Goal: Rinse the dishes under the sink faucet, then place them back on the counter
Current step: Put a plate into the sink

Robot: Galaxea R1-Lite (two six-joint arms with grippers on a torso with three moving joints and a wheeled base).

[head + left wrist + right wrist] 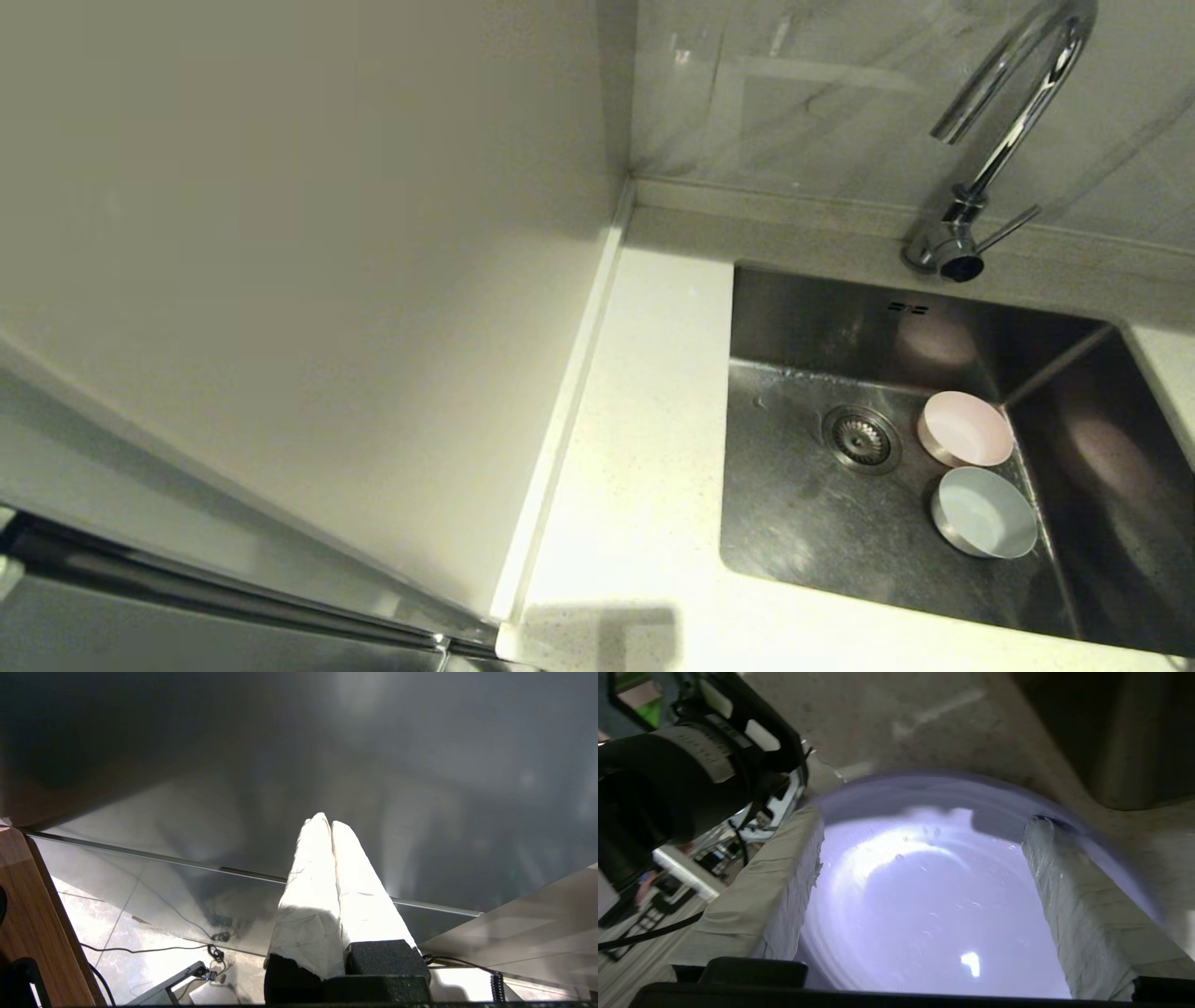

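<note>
Right wrist view: plate not secured, cup and bowl not yet lifted from the basin

**Findings.** The right gripper (924, 816) has its taped fingers (775, 886) spread wide above the face of the lilac plate (924, 896). The plate's rim runs out past both fingers, so nothing is pinched. The plate appears to lie on the speckled counter (644, 420) beside the basin, outside the head view. The left gripper (327, 821) is parked low with its fingers pressed together, holding nothing. The pink cup (966, 429) and the blue-white bowl (985, 513) stand upright and just beside each other in the right-hand part of the sink (803, 523), near the drain strainer (861, 439). No water runs from the faucet (1013, 121).

**Risks, as judged.**
- The plate surface shows gloss and what look like droplets. If it is wet, a fingertip dragging across it on the way up could slide it along the counter towards the basin edge.
- Cup and bowl stand close together against the right wall. A wide pincer lowered over one may knock the other over or wedge against the steel.
- Both vessels are smooth and probably wet, so a shallow pinch on the rim could slip during the lift and drop the piece back into the basin.
- The gooseneck overhangs the approach, so a high wrist could strike it.
</note>
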